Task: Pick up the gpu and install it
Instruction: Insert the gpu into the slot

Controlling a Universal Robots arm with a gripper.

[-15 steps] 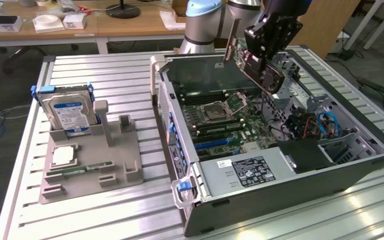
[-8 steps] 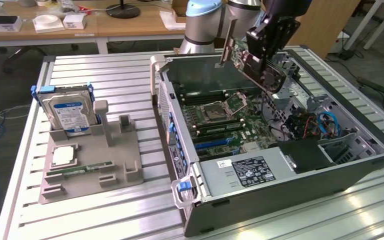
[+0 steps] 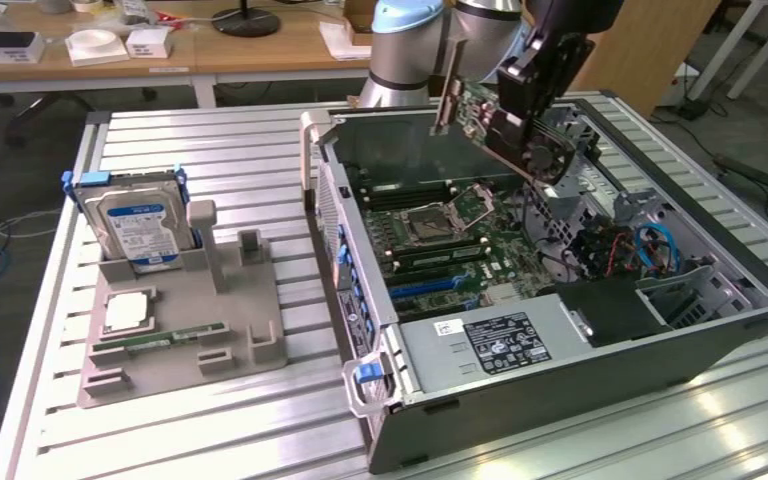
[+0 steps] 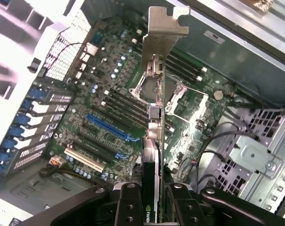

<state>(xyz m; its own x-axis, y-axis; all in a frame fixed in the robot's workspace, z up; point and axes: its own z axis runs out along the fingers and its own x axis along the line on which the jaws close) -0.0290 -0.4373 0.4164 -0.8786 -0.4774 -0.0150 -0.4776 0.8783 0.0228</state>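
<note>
The gripper point(image 3: 534, 135) pinches the gpu point(image 3: 488, 112) between its fingers point(image 4: 130, 207) and holds it in the air above the motherboard point(image 3: 451, 245), clear of it. The card's long axis runs straight out from the fingers to its silver bracket point(image 4: 163, 28). It hangs over the motherboard's processor socket point(image 3: 454, 212), with the blue slot point(image 4: 107, 127) off to one side, so I judge it not yet lined up.

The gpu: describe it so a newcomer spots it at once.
Find the open computer case on the slatted table. Above its motherboard the black claw holds the gpu tilted in the air. Unlike the boxy blue-labelled hard drive outside, it is a thin card with a silver bracket.
</note>
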